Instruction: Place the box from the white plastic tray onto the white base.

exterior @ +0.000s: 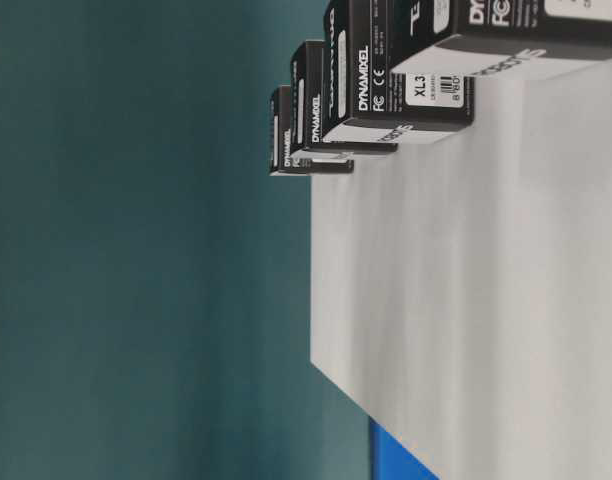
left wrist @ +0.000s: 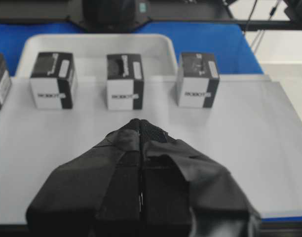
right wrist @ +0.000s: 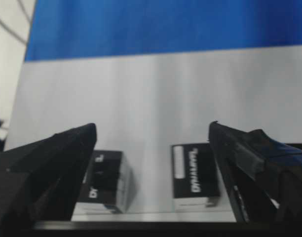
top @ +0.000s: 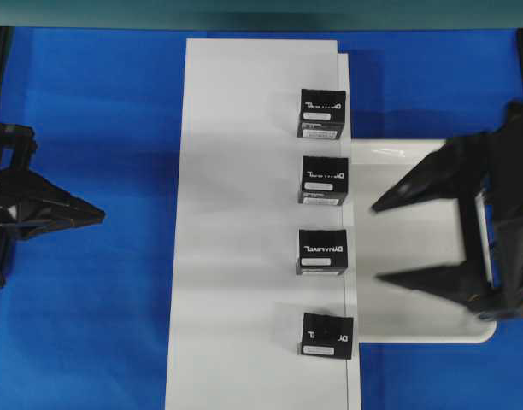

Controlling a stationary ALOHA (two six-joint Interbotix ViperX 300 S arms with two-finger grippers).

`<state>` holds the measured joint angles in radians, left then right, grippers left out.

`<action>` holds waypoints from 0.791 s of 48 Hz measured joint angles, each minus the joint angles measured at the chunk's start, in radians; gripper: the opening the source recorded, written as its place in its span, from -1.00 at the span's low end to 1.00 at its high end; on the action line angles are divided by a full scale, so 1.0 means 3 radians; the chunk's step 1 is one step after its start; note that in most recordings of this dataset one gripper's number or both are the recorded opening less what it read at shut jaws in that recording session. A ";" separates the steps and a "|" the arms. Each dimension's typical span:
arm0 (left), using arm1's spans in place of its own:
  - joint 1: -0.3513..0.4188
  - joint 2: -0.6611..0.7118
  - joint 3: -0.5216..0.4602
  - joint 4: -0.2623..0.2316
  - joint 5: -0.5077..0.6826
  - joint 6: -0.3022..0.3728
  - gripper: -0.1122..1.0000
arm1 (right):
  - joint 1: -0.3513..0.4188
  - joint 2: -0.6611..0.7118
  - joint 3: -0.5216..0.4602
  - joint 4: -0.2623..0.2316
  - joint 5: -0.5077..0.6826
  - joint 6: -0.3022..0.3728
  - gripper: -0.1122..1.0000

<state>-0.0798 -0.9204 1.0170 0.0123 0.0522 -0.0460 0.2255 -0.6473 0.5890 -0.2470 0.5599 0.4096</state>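
Observation:
The box [top: 326,335] [left wrist: 198,79] [right wrist: 104,180], black with a mostly plain dark top, stands on the white base [top: 244,256] [left wrist: 240,138] [right wrist: 156,89] near its right edge, at the near end of a row. The white plastic tray [top: 415,320] [left wrist: 92,42] lies right of the base with nothing showing in it. My right gripper [top: 377,243] [right wrist: 152,126] hovers open over the tray, fingertips pointing at the row, nothing between them. My left gripper [top: 102,213] [left wrist: 140,122] is shut and empty, left of the base over the blue cloth.
Three black boxes with white lettering [top: 321,113] [top: 324,180] [top: 321,251] stand in the same row along the base's right edge. Blue cloth [top: 91,325] covers the table around the base. The table-level view shows the boxes on the base [exterior: 466,280] from the side.

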 measured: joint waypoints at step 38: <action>0.0000 -0.0251 0.0005 0.0005 -0.0051 0.0000 -0.93 | -0.0419 -0.1744 0.0818 -0.0159 0.0112 -0.0020 0.99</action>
<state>-0.0798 -0.9956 1.0186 0.0138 0.0368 -0.0460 0.0997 -1.1704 0.8345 -0.2945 0.5937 0.4034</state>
